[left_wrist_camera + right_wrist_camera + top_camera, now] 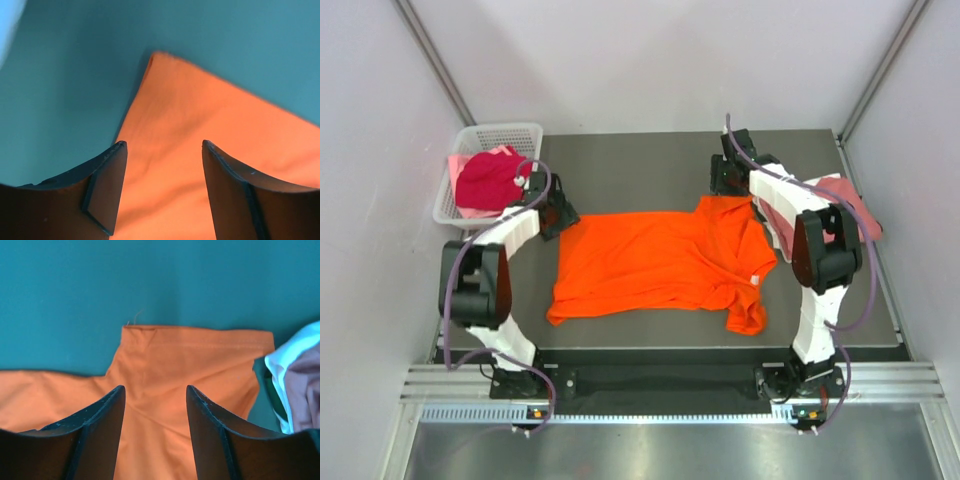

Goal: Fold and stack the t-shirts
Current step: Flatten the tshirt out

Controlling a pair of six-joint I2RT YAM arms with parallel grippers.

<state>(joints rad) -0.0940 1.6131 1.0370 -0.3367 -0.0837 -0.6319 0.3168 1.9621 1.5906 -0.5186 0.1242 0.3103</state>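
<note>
A bright orange t-shirt lies spread flat across the middle of the table. My left gripper is open and hovers over its far left corner, with orange cloth showing between the jaws. My right gripper is open over the far right sleeve, jaws apart and holding nothing. A crimson shirt and a pale pink one lie in the basket. A dusty rose shirt lies at the right, with white cloth beside it.
The white lattice basket stands at the far left corner of the table. The right arm reaches along the right side over the dusty rose cloth. Grey walls close in on both sides and the back.
</note>
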